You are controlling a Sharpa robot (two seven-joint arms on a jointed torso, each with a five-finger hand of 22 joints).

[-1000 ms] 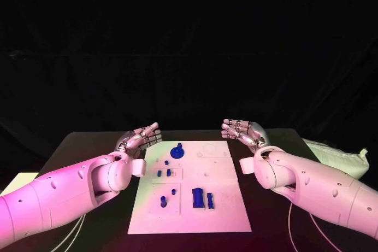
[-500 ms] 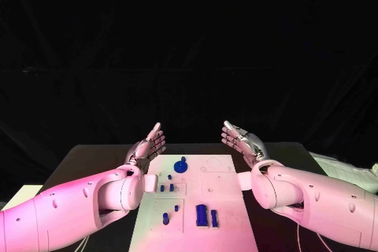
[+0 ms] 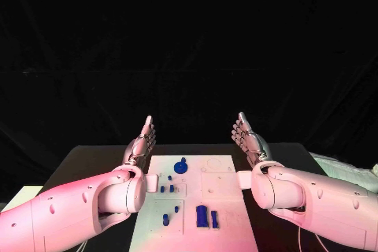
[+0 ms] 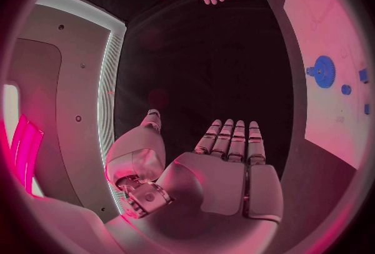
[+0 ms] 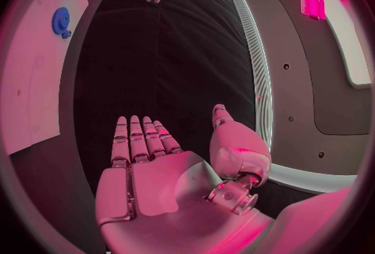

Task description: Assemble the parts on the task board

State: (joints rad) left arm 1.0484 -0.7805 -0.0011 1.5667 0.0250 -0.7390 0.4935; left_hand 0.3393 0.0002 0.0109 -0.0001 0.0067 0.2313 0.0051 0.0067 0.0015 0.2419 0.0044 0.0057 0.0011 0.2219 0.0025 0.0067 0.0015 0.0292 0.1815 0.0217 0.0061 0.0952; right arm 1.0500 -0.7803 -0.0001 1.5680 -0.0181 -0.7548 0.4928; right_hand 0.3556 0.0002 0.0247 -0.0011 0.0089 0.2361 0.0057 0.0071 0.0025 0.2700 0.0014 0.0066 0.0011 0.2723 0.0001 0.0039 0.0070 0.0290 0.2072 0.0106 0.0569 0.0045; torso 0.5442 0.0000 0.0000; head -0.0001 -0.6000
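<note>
The white task board [image 3: 212,200] lies flat on the black table [image 3: 87,159], with small blue parts [image 3: 200,215] on it. The left hand [image 3: 142,142] and right hand [image 3: 249,139] are raised above its far end, one on each side. Both are flat, fingers straight, holding nothing.

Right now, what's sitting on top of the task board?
On the task board: a round blue gear at the far end, small blue pegs mid-board, two upright blue blocks nearer. Both arms cover its side edges; both hands are raised off it, holding nothing.
</note>
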